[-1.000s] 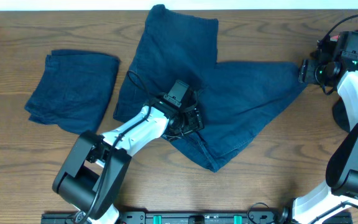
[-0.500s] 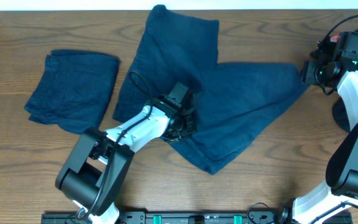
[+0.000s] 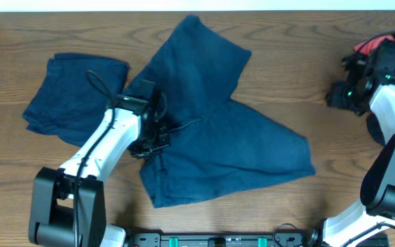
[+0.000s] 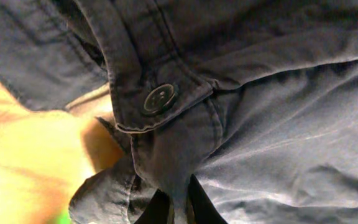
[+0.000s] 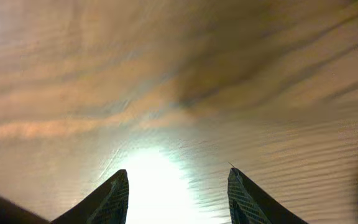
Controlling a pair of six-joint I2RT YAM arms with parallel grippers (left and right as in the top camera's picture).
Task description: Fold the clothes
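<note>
Dark navy shorts (image 3: 218, 137) lie spread in the middle of the table, one leg pointing to the far edge and the other to the near right. My left gripper (image 3: 153, 142) is at their left edge, shut on a fold of denim (image 4: 178, 186) just below the buttoned waistband (image 4: 159, 98). A second pair lies folded as a thick bundle (image 3: 74, 96) at the left. My right gripper (image 3: 337, 96) hovers open at the right over bare wood, its dark fingertips (image 5: 118, 193) apart with nothing between them.
The wooden table (image 3: 321, 219) shows around the clothes at the near right and near left. Something red (image 3: 370, 45) sits behind the right arm at the far right edge. The left arm's cable (image 3: 101, 86) loops over the folded bundle.
My left gripper shut on the shorts near the waistband and dragged them left; they turned, and the right-hand leg slid away from the right gripper. The right jaws have narrowed a little.
</note>
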